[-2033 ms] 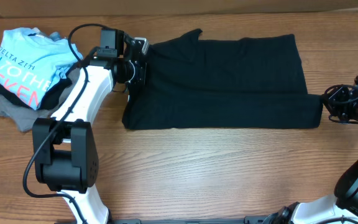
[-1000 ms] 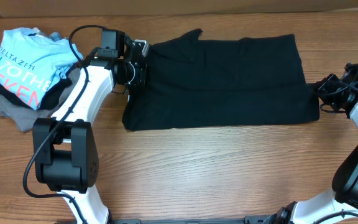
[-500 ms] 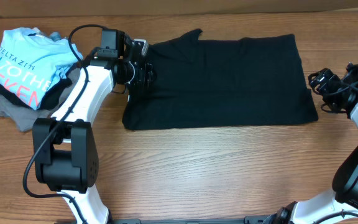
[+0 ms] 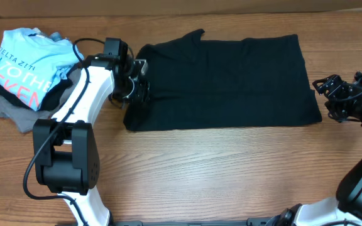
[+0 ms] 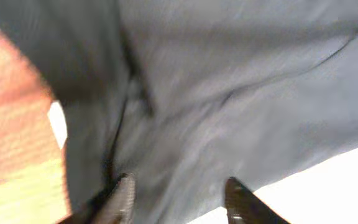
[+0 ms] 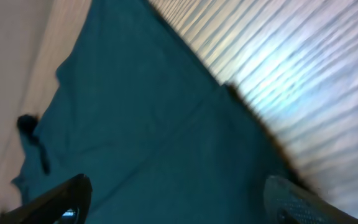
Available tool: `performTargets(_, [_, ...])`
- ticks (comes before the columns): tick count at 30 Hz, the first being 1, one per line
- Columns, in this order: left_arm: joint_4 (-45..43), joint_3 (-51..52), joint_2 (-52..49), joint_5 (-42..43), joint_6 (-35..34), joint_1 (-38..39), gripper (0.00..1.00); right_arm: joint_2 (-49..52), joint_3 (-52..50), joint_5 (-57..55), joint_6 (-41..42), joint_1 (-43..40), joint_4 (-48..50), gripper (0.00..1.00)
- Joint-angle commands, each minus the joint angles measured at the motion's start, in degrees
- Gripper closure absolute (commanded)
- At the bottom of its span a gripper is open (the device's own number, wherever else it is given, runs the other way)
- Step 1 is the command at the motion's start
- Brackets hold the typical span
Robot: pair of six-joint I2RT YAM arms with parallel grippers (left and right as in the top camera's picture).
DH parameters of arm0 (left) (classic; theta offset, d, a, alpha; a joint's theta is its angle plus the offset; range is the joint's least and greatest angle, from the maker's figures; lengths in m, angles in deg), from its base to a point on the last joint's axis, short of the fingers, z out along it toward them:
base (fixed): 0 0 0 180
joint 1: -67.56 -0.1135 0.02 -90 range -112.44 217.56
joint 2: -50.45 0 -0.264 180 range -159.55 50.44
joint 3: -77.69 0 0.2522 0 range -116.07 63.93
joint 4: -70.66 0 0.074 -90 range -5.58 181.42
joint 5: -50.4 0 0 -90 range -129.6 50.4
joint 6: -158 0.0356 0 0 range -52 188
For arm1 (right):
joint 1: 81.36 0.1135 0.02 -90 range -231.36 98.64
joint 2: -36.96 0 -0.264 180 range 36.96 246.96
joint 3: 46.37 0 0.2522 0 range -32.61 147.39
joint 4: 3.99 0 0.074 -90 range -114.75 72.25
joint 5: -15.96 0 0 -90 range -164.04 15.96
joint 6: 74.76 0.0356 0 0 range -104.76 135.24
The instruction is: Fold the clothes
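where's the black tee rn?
Overhead view: the black T-shirt lies folded in half at upper centre, with the left gripper over its left edge and the right gripper just off its right edge.

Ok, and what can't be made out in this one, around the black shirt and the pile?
- Overhead: left gripper merges with the black T-shirt; whether it touches fabric is unclear.
- Left wrist: motion blur; a white patch may be the neck tag.
- Right wrist: blurred, shirt tinted teal; right gripper fingers cut by the bottom edge.
- Overhead: grey garment mostly hidden under the light blue T-shirt.
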Motion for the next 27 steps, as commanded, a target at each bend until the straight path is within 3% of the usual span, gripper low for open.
performTargets(1, [1.79,-0.61,0.81,-8.02,0.33,-0.35,0.62,-2.25,1.14,1.86,0.13,0.66,-2.91,0.12])
performTargets(3, [2.03,0.17,0.81,-8.17,0.33,-0.35,0.67,-2.23,1.14,1.81,0.17,0.79,-5.84,0.18])
performTargets(5, [3.19,0.59,0.81,-7.96,0.22,-0.35,0.65,-2.23,1.14,1.2,1.53,0.76,-8.24,0.18])
performTargets(7, [4.5,1.09,0.81,-7.96,-1.09,-0.35,0.41,-2.1,1.14,-0.28,1.66,0.39,-10.88,0.18])
performTargets(8, [5.4,1.14,0.81,-8.0,-1.64,-0.35,0.32,-1.95,1.11,-1.92,1.64,0.31,-12.02,0.14])
performTargets(9, [6.54,1.16,0.81,-8.0,-1.64,-0.37,0.32,-1.7,1.11,-4.42,1.64,0.28,-13.14,0.12])
performTargets(12, [9.22,1.16,0.83,-7.98,-1.62,-1.03,0.31,-0.83,0.66,-8.87,1.62,0.28,-13.75,0.12])
performTargets(16, [12.35,1.14,0.87,-7.39,-1.62,-3.5,0.34,0.44,-1.29,-8.59,1.64,0.59,-14.27,0.22])
performTargets(21, [17.03,1.18,0.87,-4.42,-1.6,-7.56,0.35,3.21,-3.37,-8.55,1.68,0.76,-13.22,0.26])
performTargets(27, [15.17,4.42,0.85,-0.59,-1.33,-8.41,0.48,3.69,-3.87,-8.57,3.21,0.76,-11.52,0.29])
